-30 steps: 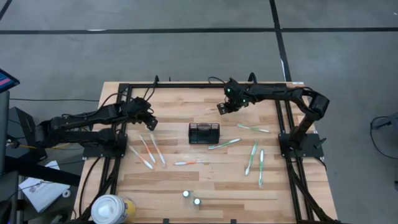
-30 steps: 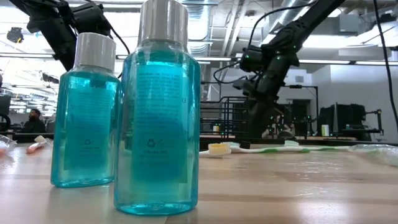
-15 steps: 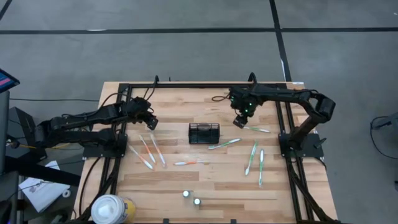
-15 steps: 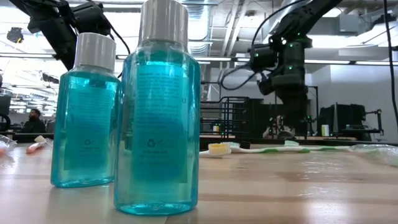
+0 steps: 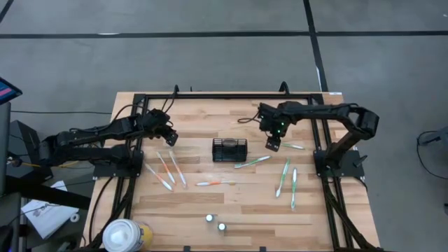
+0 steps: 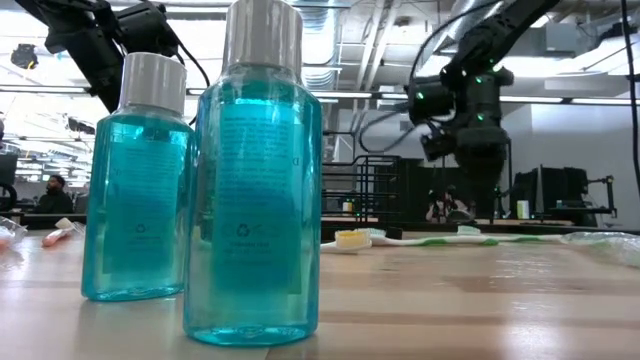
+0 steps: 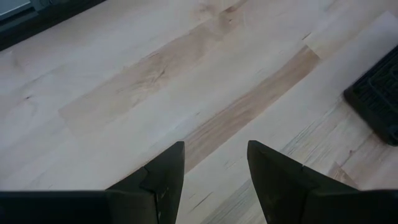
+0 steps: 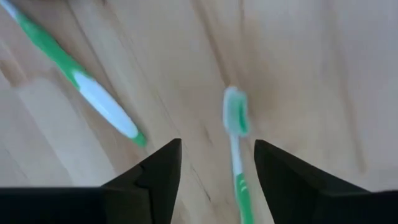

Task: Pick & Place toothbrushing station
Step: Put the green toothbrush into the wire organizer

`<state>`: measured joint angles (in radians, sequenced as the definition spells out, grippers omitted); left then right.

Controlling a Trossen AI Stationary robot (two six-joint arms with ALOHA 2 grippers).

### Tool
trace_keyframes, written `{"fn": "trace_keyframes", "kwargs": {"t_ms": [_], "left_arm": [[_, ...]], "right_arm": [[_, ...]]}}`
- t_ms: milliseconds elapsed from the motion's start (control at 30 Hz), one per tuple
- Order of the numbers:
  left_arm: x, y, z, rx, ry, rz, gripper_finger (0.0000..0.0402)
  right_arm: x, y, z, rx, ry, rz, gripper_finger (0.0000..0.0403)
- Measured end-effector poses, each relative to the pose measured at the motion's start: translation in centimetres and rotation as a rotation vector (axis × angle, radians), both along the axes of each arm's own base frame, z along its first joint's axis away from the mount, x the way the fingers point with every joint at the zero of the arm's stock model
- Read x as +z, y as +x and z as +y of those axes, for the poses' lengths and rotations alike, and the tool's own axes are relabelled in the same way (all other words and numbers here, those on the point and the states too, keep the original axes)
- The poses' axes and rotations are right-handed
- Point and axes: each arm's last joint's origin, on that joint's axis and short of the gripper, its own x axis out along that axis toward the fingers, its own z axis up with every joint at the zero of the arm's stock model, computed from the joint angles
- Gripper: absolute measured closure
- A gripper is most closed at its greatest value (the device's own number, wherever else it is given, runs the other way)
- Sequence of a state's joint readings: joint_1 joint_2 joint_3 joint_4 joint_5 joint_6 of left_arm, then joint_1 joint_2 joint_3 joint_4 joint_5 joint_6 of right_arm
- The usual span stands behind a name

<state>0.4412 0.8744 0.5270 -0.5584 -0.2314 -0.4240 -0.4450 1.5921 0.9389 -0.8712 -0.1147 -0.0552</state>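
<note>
On the wooden table [image 5: 231, 203], we see the right gripper [image 5: 272, 144] spread empty above a green toothbrush [image 8: 236, 155]; the left gripper [image 7: 214, 180] gapes, idle.

Grey floor [image 5: 210, 49] with dark seam lines surrounds the wooden table [image 5: 210, 203]; bright ceiling lights [image 6: 560, 65] overhead.

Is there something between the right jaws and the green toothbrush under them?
Nothing visible. The right gripper stands open directly over the green toothbrush, whose head shows between the jaws, with only bare table around it. Another green toothbrush lies apart, to the side.
</note>
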Motion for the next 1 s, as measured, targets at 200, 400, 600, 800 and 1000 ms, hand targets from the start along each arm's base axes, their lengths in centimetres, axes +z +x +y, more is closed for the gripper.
{"fn": "trace_keyframes", "kwargs": {"t_ms": [200, 400, 600, 800, 1000], "left_arm": [[0.0, 0.0, 0.0, 0.002, 0.006, 0.004, 0.0231], [0.0, 0.0, 0.0, -0.002, 0.009, 0.006, 0.0231], [0.0, 0.0, 0.0, 0.001, 0.012, 0.008, 0.0231], [0.0, -0.1, 0.1, 0.013, 0.026, 0.015, 0.0231], [0.0, -0.1, 0.1, 0.013, 0.026, 0.015, 0.0231]], "right_arm": [[-1.9, -0.8, 0.2, -0.039, 0.011, -0.01, 0.0207], [-1.8, -0.6, -0.4, -0.078, -0.002, -0.053, 0.0212], [-1.8, -0.5, -0.5, -0.082, -0.002, -0.064, 0.0218], [-1.8, -0.3, -0.6, -0.091, -0.014, -0.09, 0.0219], [-3.4, 0.4, -1.0, -0.117, -0.001, -0.061, 0.022]]}}
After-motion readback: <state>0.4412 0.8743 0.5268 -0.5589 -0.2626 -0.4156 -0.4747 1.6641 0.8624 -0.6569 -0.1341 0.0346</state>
